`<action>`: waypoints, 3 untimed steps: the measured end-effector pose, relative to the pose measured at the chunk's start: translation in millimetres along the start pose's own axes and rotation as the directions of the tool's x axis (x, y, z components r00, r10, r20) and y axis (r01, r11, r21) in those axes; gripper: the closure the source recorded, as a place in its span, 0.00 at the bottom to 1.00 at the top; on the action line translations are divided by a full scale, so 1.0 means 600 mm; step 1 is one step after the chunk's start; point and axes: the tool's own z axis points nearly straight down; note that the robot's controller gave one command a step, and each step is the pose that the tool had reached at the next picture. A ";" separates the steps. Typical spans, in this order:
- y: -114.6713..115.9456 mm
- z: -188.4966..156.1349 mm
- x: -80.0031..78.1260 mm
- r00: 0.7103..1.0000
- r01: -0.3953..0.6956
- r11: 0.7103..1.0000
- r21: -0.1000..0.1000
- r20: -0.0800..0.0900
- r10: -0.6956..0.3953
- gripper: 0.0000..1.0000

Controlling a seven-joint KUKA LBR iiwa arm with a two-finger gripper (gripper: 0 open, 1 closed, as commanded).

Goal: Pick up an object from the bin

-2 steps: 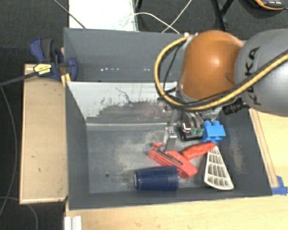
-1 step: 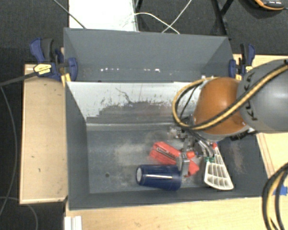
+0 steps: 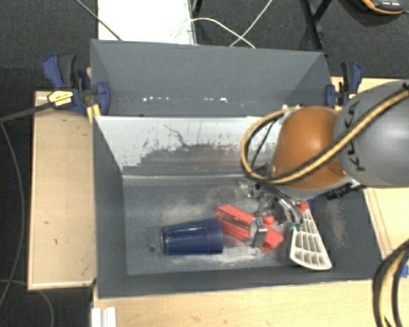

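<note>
My gripper (image 3: 264, 216) reaches down under the orange cover, at the right of the bin floor, directly over the right end of a red-orange clamp-like tool (image 3: 240, 225). That tool lies flat and slanted, with a grey metal part near its right end. Just left of it, a dark blue cylinder (image 3: 192, 238) lies on its side. Right of the gripper, a white slotted plastic piece (image 3: 309, 245) rests on the floor, its narrow end with a green and red bit tucked under the wrist.
The arm with its orange cover and looped cables hangs over the bin's right half and hides the floor behind the gripper. The grey bin walls slope up at the back and left.
</note>
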 end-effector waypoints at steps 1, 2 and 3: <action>-0.007 0.010 0.007 0.986 -0.166 0.986 0.000 0.029 0.166 0.00; -0.001 0.060 0.022 0.977 -0.212 0.977 -0.001 -0.002 0.212 0.00; 0.004 0.059 0.011 0.936 -0.351 0.936 -0.004 0.018 0.351 1.00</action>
